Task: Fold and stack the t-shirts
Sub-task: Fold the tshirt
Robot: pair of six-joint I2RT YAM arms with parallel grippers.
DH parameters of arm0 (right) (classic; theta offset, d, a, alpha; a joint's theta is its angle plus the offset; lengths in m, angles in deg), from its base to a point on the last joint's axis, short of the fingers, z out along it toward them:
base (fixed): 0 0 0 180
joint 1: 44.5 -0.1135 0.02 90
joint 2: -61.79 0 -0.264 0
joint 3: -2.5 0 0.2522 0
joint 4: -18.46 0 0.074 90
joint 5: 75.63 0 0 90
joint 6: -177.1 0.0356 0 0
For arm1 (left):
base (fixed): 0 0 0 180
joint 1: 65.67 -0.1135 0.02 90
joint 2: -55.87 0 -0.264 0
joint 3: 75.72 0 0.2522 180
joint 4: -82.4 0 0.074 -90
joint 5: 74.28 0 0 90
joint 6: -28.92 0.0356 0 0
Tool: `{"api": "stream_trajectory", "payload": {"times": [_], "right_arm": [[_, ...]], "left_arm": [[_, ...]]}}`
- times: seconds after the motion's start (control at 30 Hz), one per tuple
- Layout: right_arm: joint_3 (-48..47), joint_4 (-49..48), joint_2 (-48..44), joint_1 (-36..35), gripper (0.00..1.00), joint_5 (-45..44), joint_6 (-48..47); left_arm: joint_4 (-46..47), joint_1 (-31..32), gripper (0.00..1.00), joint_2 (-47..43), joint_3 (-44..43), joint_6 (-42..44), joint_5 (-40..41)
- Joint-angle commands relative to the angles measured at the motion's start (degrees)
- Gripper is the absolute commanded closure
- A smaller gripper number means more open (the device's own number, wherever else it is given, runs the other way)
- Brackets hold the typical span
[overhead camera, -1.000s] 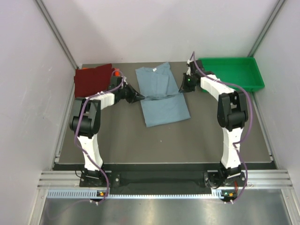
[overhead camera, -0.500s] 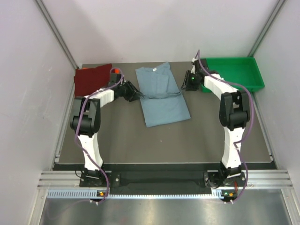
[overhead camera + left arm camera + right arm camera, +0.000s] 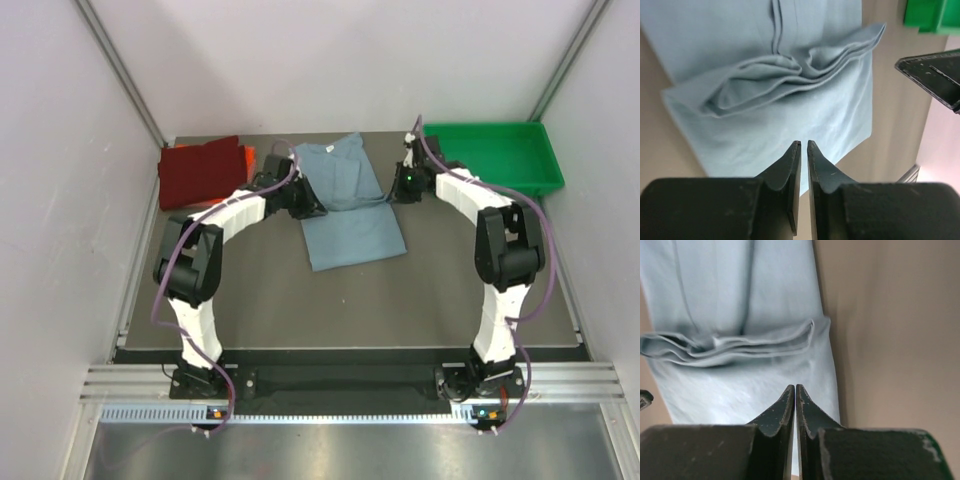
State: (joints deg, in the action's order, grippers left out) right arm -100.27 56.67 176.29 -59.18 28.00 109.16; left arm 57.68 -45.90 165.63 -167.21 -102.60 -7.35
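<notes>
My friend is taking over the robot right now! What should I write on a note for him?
Left claw: shut, nothing in it, at the left edge of the grey-blue shirt.
Right claw: shut, empty, at that shirt's right edge.
Grey-blue shirt: lying in the middle, narrow, with a bunched fold across it.
Dark red shirt: folded, far left corner. The orange shirt peeks out at its right edge, mostly hidden.
Done: red one folded, grey-blue one partly.
Left: finish folding the grey-blue shirt, then stack it with the others.
</notes>
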Motion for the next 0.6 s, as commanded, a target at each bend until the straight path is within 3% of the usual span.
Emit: {"api": "stream_trajectory", "payload": {"times": [0.0,0.17,0.57], "right_arm": [[2.17,-3.26,-0.68,-0.79,0.96,-0.01,-0.53],[1.48,-4.14,2.13,-0.88,0.97,-0.27,-0.62],[-12.23,-3.18,12.59,-0.79,0.97,-0.88,0.43]], "left_arm": [[-0.55,0.53,0.86,2.21,-0.05,2.05,0.75],[-0.90,0.53,0.86,5.64,-2.59,2.05,2.14],[-4.07,-2.54,0.85,9.43,-10.24,1.97,5.49]]}}
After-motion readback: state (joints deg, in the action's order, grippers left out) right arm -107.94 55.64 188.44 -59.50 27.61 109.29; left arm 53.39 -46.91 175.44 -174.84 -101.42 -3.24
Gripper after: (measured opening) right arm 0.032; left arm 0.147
